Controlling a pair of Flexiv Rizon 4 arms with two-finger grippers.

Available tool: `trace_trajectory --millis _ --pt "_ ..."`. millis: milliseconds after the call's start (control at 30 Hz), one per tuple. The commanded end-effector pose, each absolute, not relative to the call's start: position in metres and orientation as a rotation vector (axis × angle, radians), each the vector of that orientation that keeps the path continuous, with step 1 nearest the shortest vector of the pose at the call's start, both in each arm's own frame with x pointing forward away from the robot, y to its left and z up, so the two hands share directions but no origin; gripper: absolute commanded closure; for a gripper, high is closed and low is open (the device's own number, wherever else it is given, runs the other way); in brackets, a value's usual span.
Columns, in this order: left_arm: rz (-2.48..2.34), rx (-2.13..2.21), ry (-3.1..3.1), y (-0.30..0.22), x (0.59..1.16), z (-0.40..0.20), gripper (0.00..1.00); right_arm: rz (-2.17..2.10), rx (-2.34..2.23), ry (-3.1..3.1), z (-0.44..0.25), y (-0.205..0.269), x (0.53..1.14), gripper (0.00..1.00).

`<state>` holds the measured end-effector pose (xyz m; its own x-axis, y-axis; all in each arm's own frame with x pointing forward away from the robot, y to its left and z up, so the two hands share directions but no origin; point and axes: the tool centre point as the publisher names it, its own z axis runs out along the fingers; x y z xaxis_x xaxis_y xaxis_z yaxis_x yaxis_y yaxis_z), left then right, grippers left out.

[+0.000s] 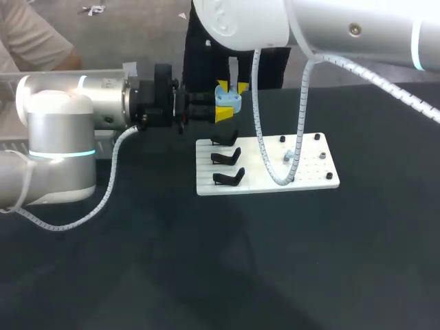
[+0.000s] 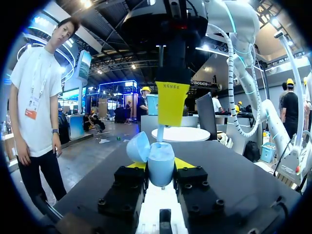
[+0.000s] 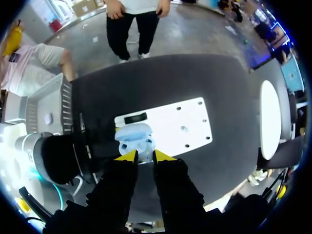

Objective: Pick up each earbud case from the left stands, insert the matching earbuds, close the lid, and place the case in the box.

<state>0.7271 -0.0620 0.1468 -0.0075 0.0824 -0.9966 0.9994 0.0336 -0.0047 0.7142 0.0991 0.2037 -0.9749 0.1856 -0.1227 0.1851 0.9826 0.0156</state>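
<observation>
left gripper point(image 2: 160, 168) pinching light-blue plastic earbud case point(image 2: 161, 157), lid open | right gripper point(image 3: 145, 156) just above it, grip cannot be told | judged: pickup done, insertion stage; lid-closing, boxing pending

The case point(image 1: 227, 101), in the left end effector point(image 2: 160, 165), seemingly hangs over the board point(image 1: 309, 175).

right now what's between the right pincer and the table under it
The open blue case, gripped by the left pincer; the right wrist view shows it.
</observation>
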Motion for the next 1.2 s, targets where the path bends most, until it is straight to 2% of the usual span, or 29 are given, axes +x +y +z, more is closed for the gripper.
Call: trace_trajectory --millis 33,1200 --pt "-1.143 1.236 1.286 -0.0621 0.7253 0.1458 1.00 0.005 0.283 3.008 0.2035 0.0998 0.7158 1.00" --pt "-1.143 1.236 1.286 -0.0621 0.7253 0.1458 1.00 0.012 0.284 3.018 0.1987 0.1006 0.7201 1.00"
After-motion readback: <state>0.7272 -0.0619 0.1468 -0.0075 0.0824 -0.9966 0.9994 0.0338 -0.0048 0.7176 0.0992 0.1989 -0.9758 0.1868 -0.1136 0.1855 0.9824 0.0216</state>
